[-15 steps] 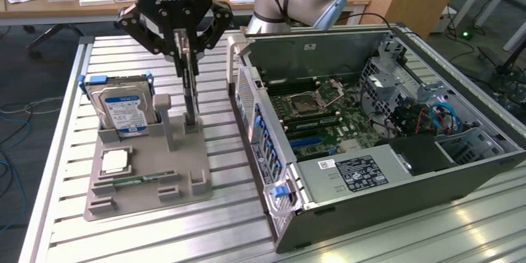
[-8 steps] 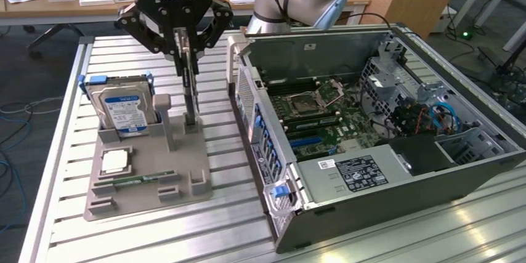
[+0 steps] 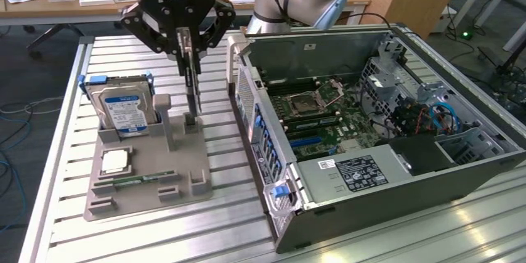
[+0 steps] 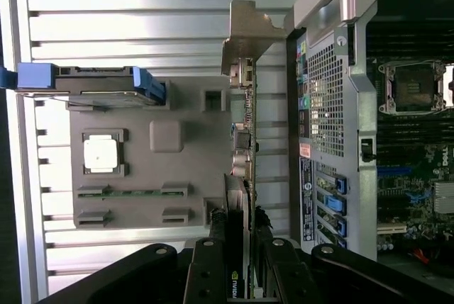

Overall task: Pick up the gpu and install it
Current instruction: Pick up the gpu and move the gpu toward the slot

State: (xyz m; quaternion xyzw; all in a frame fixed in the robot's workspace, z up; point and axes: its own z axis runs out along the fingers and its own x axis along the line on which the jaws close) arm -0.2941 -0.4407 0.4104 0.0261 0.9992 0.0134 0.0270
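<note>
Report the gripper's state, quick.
Gripper: closed on the gpu, pinching the upper edge of the card, which stands upright at the grey holder.

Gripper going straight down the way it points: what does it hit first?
The gripper points straight down, fingers shut on the upright gpu. Directly below is the gray holder tray; the card's lower edge would likely press into its slot first. Whether it already touches is unclear.

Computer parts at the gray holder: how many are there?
4: hard drive standing on edge, processor chip lying flat, memory stick standing on its long edge, gpu upright, gripped by the gripper.
</note>
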